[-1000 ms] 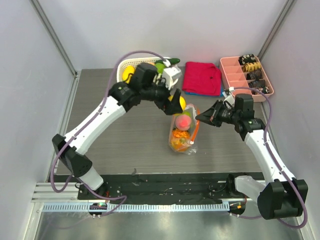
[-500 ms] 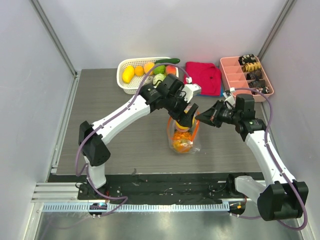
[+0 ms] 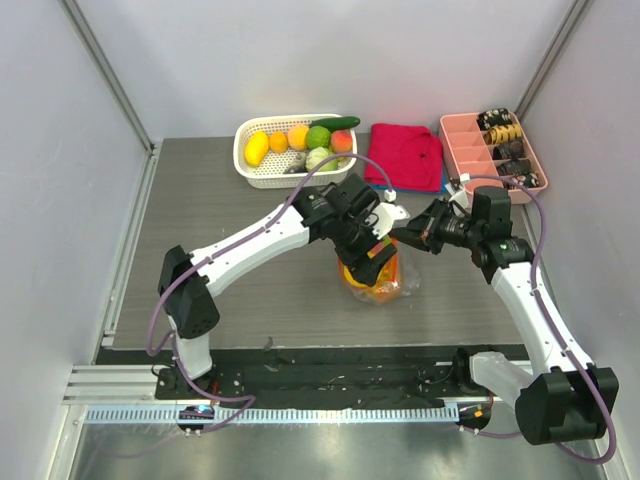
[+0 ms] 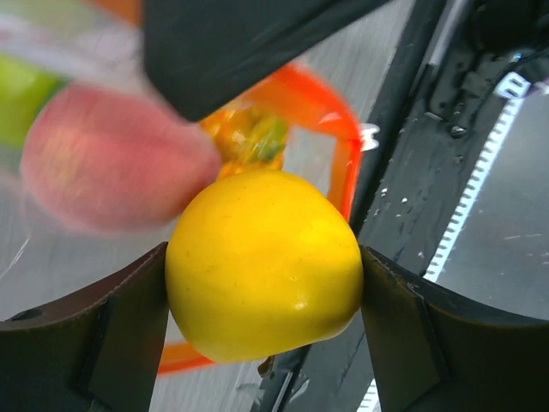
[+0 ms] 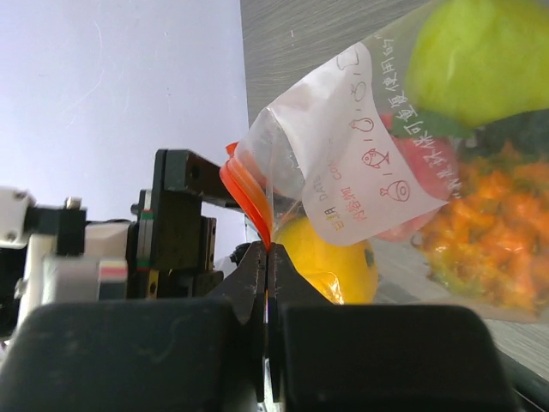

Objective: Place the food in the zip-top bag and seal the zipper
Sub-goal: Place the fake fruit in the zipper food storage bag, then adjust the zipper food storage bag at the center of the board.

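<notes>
1. Left pincer (image 4: 262, 287) is clamped on a round yellow fruit (image 4: 262, 266), one finger pressed to each side.
2. Zip-top bag (image 3: 392, 287) lies on the counter (image 3: 250, 270) right under that pincer, with a pink fruit (image 4: 111, 163) inside, just beyond the pincer.
3. Right pincer (image 5: 266, 275) is pinched fully closed on the zipper (image 5: 249, 193) at the bag's mouth.

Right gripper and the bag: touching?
Touching. Right wrist view: the right gripper is shut on the bag at its orange mouth edge, with the plastic running straight into the pinch.
</notes>
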Motion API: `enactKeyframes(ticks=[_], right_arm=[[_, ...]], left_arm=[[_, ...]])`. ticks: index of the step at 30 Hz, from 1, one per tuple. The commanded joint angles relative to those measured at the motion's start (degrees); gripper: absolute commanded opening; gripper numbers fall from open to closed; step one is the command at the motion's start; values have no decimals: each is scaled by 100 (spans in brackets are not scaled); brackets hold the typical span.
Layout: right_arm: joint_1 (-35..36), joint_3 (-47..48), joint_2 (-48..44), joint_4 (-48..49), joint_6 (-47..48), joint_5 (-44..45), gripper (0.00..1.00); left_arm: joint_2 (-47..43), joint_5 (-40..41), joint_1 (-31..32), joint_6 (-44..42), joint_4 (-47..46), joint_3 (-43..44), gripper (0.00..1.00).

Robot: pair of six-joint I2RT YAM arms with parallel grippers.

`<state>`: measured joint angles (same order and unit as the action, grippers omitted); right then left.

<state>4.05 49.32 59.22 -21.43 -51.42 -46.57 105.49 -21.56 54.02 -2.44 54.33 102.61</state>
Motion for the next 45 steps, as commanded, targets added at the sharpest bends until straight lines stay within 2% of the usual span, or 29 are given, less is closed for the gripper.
enactKeyframes(ticks=[1, 3, 4, 6, 10, 12, 15, 19, 20, 22, 23, 25, 27, 31, 43, 45], right_arm=[[25, 245, -200, 245, -176, -230, 1], [25, 236, -209, 227, -132, -213, 1], [25, 227, -209, 201, -71, -221, 1], [25, 192, -192, 157, -18, -230, 1], [25, 148, -104, 104, 114, -265, 1], [34, 166, -95, 78, 149, -283, 1], [25, 209, -51, 69, 237, -344, 1], [25, 254, 10, 43, 360, -406, 1], [17, 262, 19, 25, 378, -415, 1], [25, 245, 28, 7, 422, -423, 1], [25, 245, 37, -10, 448, -423, 1], [25, 227, 46, -19, 501, -432, 1], [25, 236, 46, -45, 519, -441, 1], [34, 271, 46, -98, 589, -441, 1], [25, 359, 63, -239, 782, -555, 1], [25, 368, 54, -256, 809, -581, 1]], left_arm=[[6, 669, -49, 199, 157, 40, 70], [-11, 619, -84, 383, 122, 84, 81], [-55, 505, -93, 437, 61, 67, 90], [-309, 311, -111, 612, -255, -4, 100], [-538, 223, -268, 701, -441, 205, 100], [-687, -83, -453, 622, -379, 303, 100], [-1151, -550, -918, -97, -458, 24, 100], [-1880, -1209, -1315, -2272, -336, -740, 98], [-2014, -1314, -1324, -3288, -230, -916, 98], [-2417, -1464, -1237, -4453, -98, -1461, 94], [-2506, -1343, -1149, -5450, -54, -1637, 93], [-2761, -1001, -834, -6379, -62, -2199, 91], [-2885, -753, -718, -7370, -474, -2604, 90], [-2833, -753, -481, -8245, -853, -2904, 89], [-1954, -367, -339, -9168, -1424, -2834, 86], [-1849, -296, -348, -9309, -1451, -2860, 83]])
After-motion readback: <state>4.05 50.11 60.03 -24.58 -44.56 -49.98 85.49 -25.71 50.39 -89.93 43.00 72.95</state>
